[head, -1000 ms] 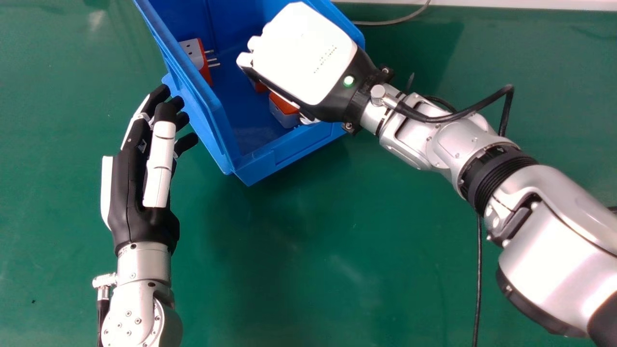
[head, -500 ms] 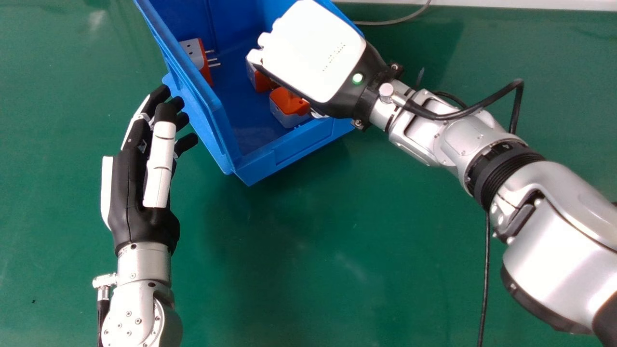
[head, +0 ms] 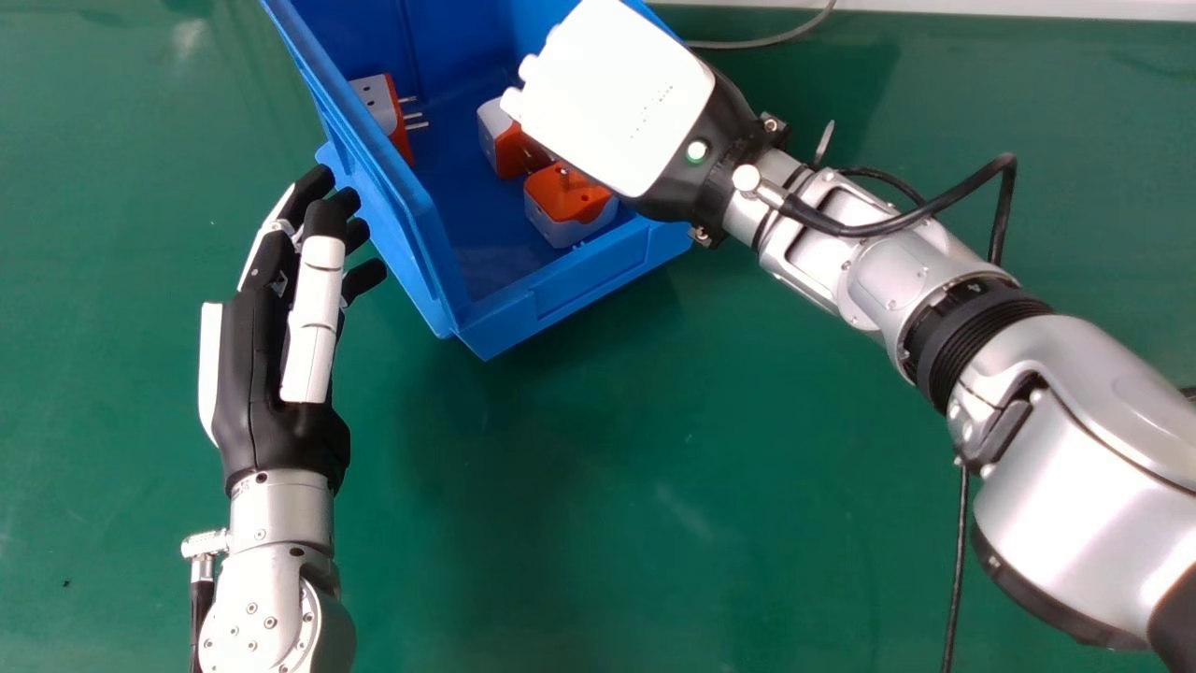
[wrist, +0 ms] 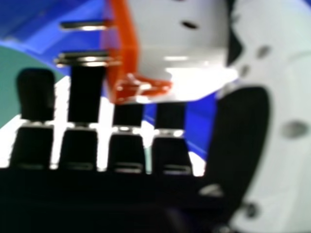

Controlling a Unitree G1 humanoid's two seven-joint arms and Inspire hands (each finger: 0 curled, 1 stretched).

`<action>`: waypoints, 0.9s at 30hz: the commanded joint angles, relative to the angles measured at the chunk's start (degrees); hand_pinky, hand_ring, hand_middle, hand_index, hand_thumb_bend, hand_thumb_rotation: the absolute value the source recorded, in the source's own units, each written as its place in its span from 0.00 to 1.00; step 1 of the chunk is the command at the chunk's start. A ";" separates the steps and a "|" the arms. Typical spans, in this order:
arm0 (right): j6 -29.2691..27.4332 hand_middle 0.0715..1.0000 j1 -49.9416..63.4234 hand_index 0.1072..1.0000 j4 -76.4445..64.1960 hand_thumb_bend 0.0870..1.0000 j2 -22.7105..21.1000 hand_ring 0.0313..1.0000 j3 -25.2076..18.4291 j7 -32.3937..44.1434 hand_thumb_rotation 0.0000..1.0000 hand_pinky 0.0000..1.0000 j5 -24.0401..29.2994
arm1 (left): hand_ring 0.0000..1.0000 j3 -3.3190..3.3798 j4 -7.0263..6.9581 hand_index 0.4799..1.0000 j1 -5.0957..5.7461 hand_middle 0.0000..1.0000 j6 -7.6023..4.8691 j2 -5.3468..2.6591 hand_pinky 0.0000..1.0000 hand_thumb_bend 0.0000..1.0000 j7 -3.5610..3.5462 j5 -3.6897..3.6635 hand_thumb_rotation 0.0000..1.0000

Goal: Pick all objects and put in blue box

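My right hand [head: 621, 103], over the blue box [head: 587, 290], grips an adapter [wrist: 170, 29] between fingers and thumb. Its pins point away from my thumb, across my fingers; I can't tell its long axis, its far end being cut off. Inside the box, one adapter lies against a side wall, two nearer its middle, one partly hidden. My left hand [head: 271, 365] is relaxed beside it.
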 commanded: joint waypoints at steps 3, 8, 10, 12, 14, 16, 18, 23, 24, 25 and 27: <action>0.55 0.56 -2.65 0.56 -0.19 0.60 -0.44 0.53 -0.24 -2.01 0.01 0.42 0.50 | 0.84 -0.37 -1.10 0.70 -0.35 0.85 -0.48 -0.07 0.78 0.70 0.47 0.87 0.77; 0.82 0.61 -2.66 0.60 -0.15 0.67 -0.40 0.58 -0.15 -2.64 0.01 0.47 0.42 | 0.84 -0.28 -0.96 0.70 -0.42 0.85 -0.83 -0.24 0.78 0.70 0.14 0.57 0.77; 0.90 0.64 -2.69 0.63 -0.11 0.72 -0.40 0.62 -0.07 -2.38 0.01 0.50 0.36 | 0.84 -0.24 -0.81 0.70 -0.44 0.85 -0.92 -0.23 0.78 0.70 -0.05 0.45 0.77; 1.32 0.66 -2.74 0.65 -0.08 0.76 -0.35 0.65 0.18 -2.54 0.01 0.53 0.06 | 0.84 -0.19 -0.95 0.70 -0.35 0.85 -0.79 -0.20 0.78 0.70 -0.10 0.39 0.77; 1.45 0.68 -2.80 0.67 -0.07 0.79 -0.33 0.67 0.33 -2.65 0.01 0.55 -0.09 | 0.84 -0.15 -1.07 0.70 -0.32 0.85 -0.66 -0.25 0.78 0.70 -0.09 0.30 0.77; 1.35 0.70 -2.84 0.68 -0.08 0.81 -0.34 0.69 0.33 -2.74 0.02 0.57 0.01 | 0.84 -0.20 -1.05 0.70 -0.29 0.85 -0.77 -0.23 0.78 0.70 0.11 0.64 0.77; 1.36 0.70 -2.92 0.68 -0.10 0.81 -0.34 0.69 0.34 -2.66 0.02 0.57 0.12 | 0.84 -0.23 -0.87 0.70 -0.33 0.85 -1.02 -0.22 0.78 0.70 0.29 0.95 0.77; 1.70 0.72 -3.00 0.71 -0.08 0.86 -0.33 0.73 0.47 -2.98 0.04 0.61 0.00 | 0.84 -0.18 -0.91 0.70 -0.36 0.85 -0.70 -0.18 0.78 0.70 0.11 0.64 0.77; 1.86 0.72 -3.02 0.71 -0.05 0.86 -0.35 0.73 0.56 -3.12 0.04 0.61 -0.09 | 0.84 -0.20 -0.95 0.70 -0.37 0.85 -0.64 -0.22 0.78 0.70 0.09 0.59 0.77; 1.96 0.73 -3.04 0.71 -0.03 0.87 -0.36 0.74 0.62 -3.17 0.05 0.62 -0.12 | 0.84 -0.22 -0.93 0.70 -0.39 0.85 -0.66 -0.22 0.78 0.70 0.07 0.59 0.77; 2.15 0.73 -3.05 0.71 0.00 0.88 -0.38 0.74 0.72 -3.16 0.05 0.63 -0.17 | 0.84 -0.23 -0.82 0.70 -0.45 0.85 -0.75 -0.19 0.78 0.70 0.04 0.65 0.77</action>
